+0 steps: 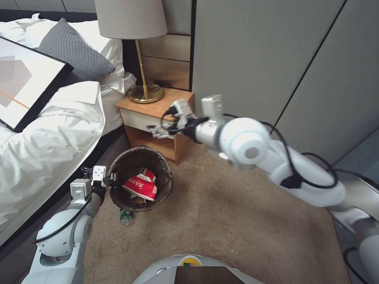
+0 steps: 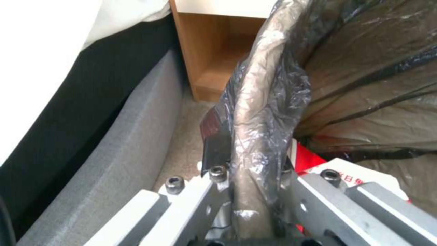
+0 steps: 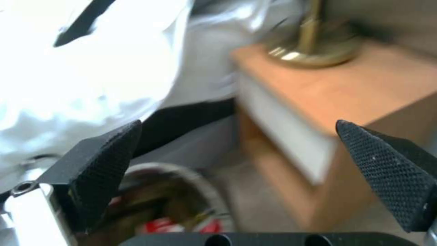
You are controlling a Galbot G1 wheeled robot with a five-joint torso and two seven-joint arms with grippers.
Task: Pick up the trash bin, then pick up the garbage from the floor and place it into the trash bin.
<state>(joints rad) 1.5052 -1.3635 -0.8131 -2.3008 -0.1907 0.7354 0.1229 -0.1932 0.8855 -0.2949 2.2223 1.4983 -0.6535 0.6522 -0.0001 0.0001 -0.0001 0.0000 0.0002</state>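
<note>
The left gripper (image 1: 107,178) has its fingers (image 2: 200,201) clamped on the bag-covered rim of the trash bin (image 1: 166,173), which is held up off the floor (image 1: 237,221) beside the bed (image 1: 47,142). A red-and-white wrapper (image 1: 141,186) lies inside the bin; a small plastic bottle (image 1: 125,217) lies on the floor just below it. Above the bin, the right gripper (image 1: 158,130) hangs with fingers (image 3: 107,164) wide apart, before the nightstand (image 1: 158,114).

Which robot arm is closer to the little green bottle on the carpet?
Left. The left pincer grips the trash bin rim, and the bottle lies just below that bin. The right pincer hangs open, higher up by the nightstand.
</note>
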